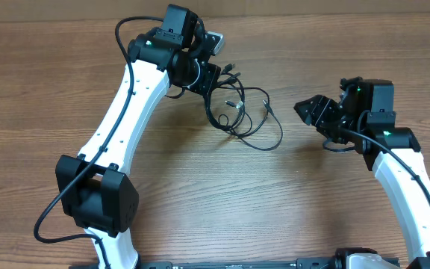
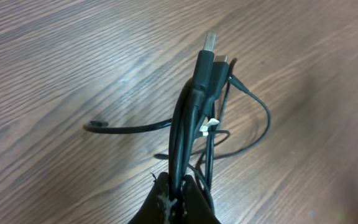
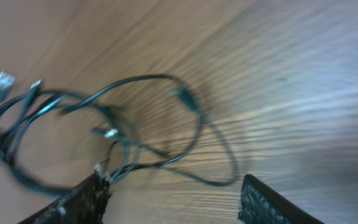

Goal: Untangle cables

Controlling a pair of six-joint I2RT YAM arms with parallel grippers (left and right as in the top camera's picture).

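The left gripper is clamping tight on the cables. The bottom of the wrist shot is cutting its fingers off, so I'm only seeing the tips. The bundle is rising straight out from between them, with two plugs sitting side by side at the far end. Past those, loose loops are trailing out over the table. Overhead, the left arm is covering the pinch itself.

The right gripper is standing open with nothing between its two fingers. That wrist shot is smearing badly, so plug shapes are hard to make out. The cables are lying just ahead of those fingers, not touching them.

Counting: two arms, two grippers, one knot of cables. How many cords are in it, I can't tell, since they're crossing too much.

Everything is sitting on a wood-grain table, with a plain tan strip running along its far edge.
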